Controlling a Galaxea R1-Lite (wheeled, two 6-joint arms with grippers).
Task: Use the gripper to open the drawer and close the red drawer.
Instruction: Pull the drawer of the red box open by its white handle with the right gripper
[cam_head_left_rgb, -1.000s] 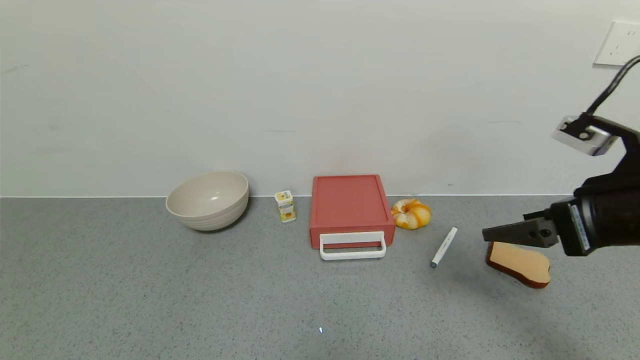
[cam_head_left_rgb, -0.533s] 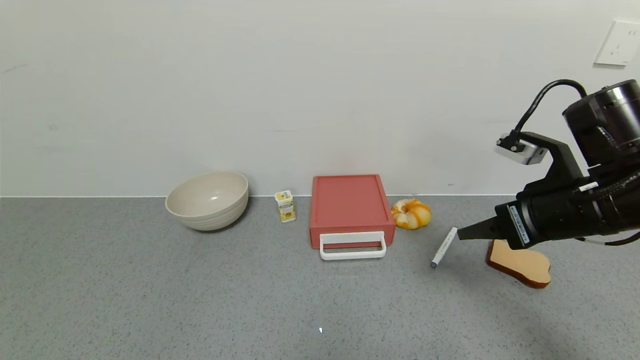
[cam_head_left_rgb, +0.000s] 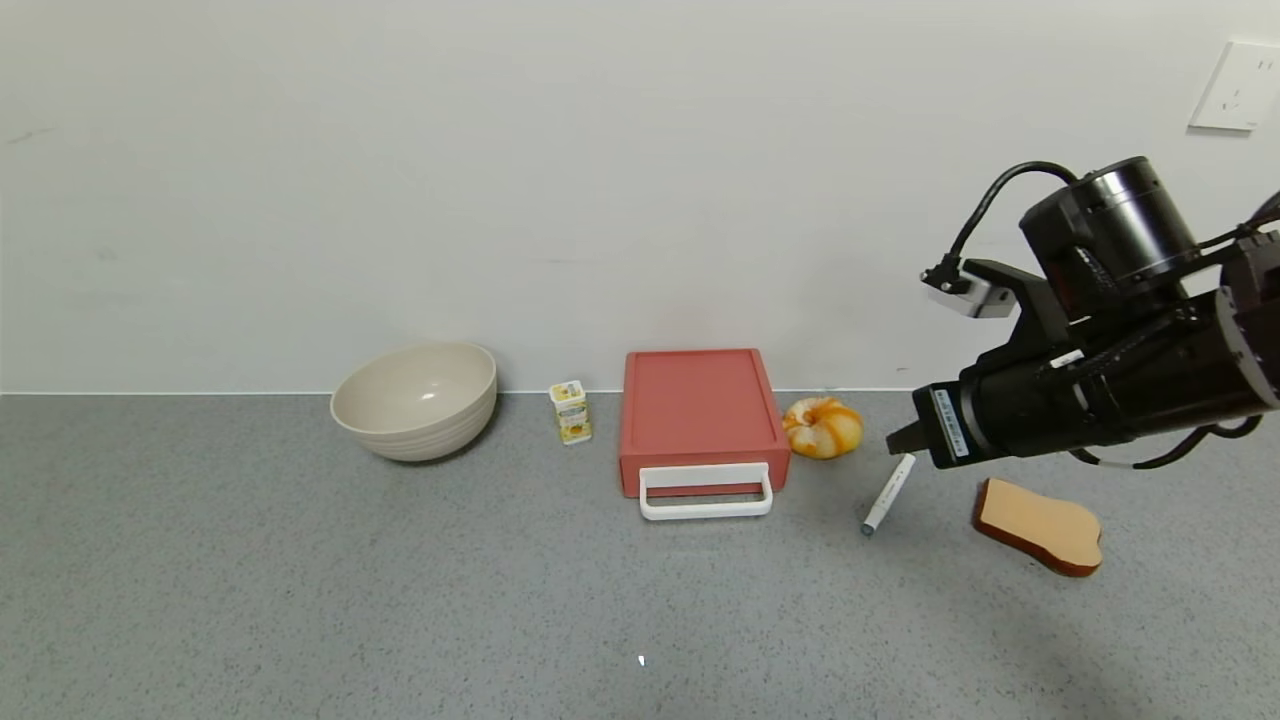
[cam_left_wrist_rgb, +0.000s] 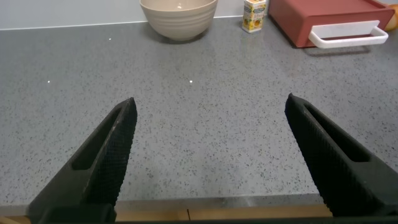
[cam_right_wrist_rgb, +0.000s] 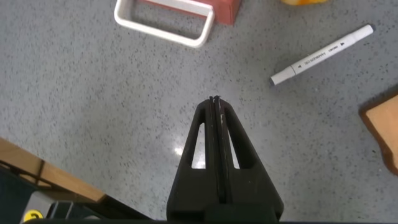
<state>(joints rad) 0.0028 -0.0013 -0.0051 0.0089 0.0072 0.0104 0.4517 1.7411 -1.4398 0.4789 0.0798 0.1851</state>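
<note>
While hovering, right tool (cam_head_left_rgb: 897, 440) sits well right of drawer (cam_head_left_rgb: 700, 415).

Right hand (cam_head_left_rgb: 897, 440) closed; left hand (cam_left_wrist_rgb: 208, 155) spread.

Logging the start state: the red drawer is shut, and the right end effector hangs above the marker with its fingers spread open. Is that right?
Not quite. The right end effector has its fingers pressed together, as the right wrist view shows. The rest holds: the red drawer is shut, and the end effector hangs above the marker.
</note>
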